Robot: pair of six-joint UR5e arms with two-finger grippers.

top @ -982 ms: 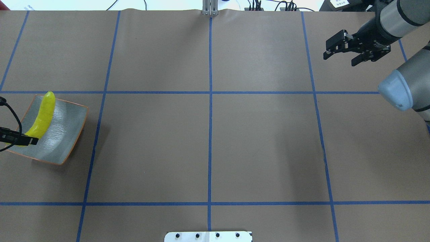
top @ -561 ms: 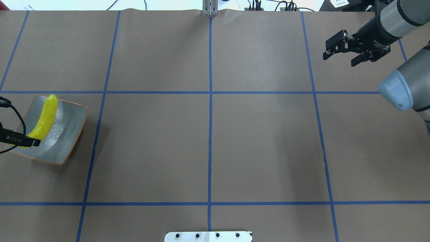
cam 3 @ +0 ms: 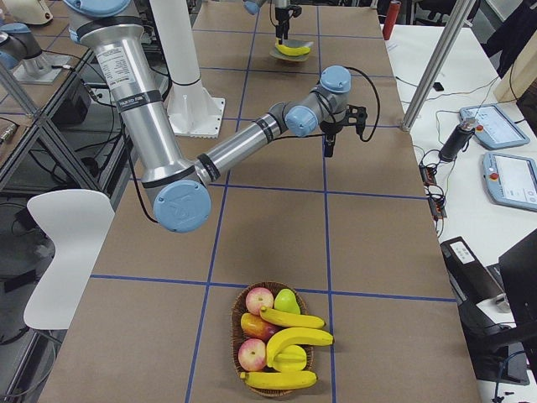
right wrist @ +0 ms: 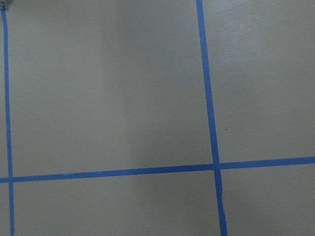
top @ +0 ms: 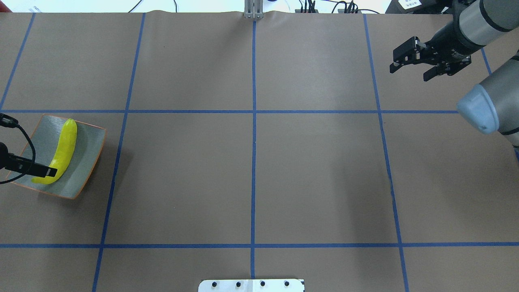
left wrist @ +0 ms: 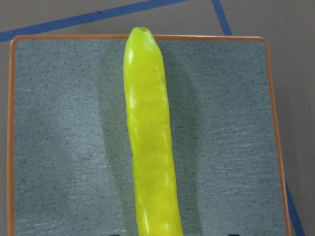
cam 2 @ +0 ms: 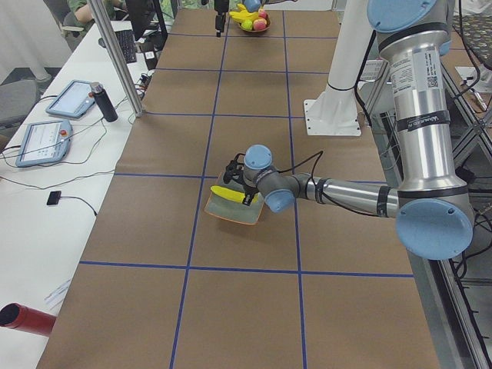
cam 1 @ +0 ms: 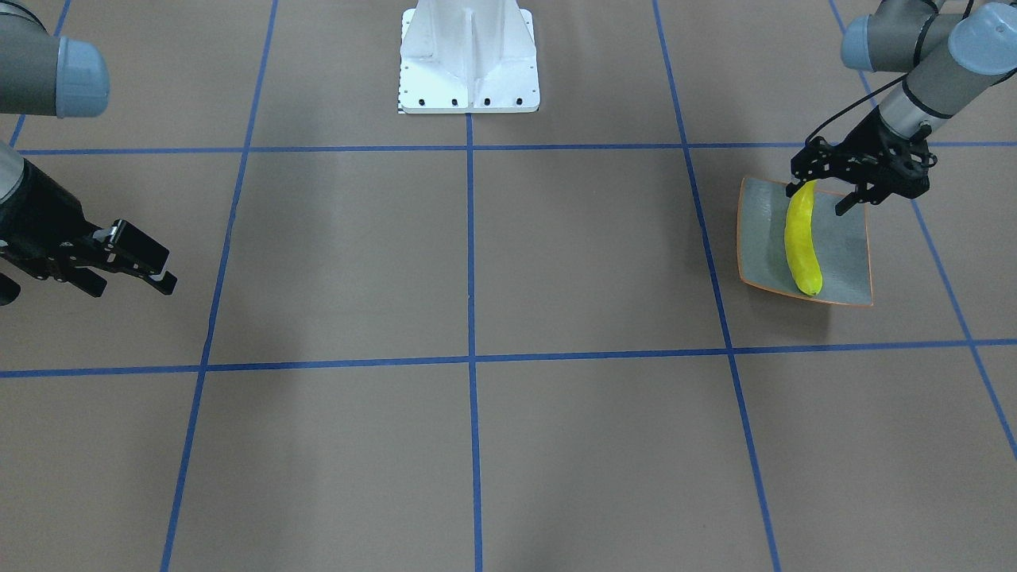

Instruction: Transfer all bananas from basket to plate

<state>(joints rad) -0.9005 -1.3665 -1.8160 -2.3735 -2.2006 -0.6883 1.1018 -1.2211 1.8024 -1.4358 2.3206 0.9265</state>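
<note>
Brown-paper desk, blue-taped. Smooth curved banana lies on speckled square plate by desk's left edge, left gripper spread astride it. Right gripper agape, empty.

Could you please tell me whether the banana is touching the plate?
Touching. The exterior front-facing view shows the banana lying flat along the plate, its shadow hugging it with no gap; the left wrist view agrees.

1. Bright, even overhead light; every view is sharp, with no motion blur.
2. Overhead view: soft, broad shadows mid-frame on the table cover; blown-out white strip along the top edge.
3. Left wrist view: the banana casts faint shadows on the plate.
</note>
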